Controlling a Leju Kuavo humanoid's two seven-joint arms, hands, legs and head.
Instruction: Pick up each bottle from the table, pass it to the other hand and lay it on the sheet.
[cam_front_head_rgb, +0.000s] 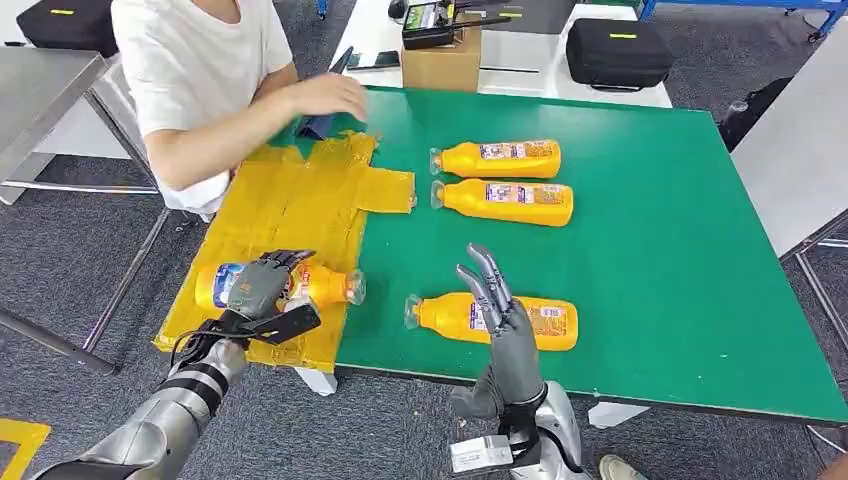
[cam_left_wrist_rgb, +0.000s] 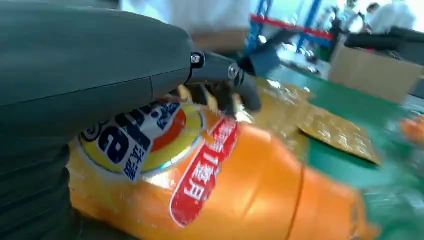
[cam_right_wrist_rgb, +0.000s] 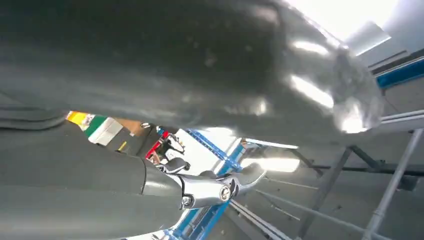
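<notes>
One orange plastic bottle (cam_front_head_rgb: 300, 284) lies on the crinkled yellow sheet (cam_front_head_rgb: 290, 200), the left hand (cam_front_head_rgb: 262, 285) wrapped over it. Right hand (cam_front_head_rgb: 497, 300) lifted, fingers straight, holding nothing. Three orange bottles (cam_front_head_rgb: 505, 176) wait on the green table (cam_front_head_rgb: 660, 250).

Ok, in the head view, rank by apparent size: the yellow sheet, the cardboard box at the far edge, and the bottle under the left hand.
1. yellow sheet, clearly largest.
2. bottle under the left hand.
3. cardboard box.
The last two look close, and the box sits farther from the camera, so their order is unsure.
</notes>
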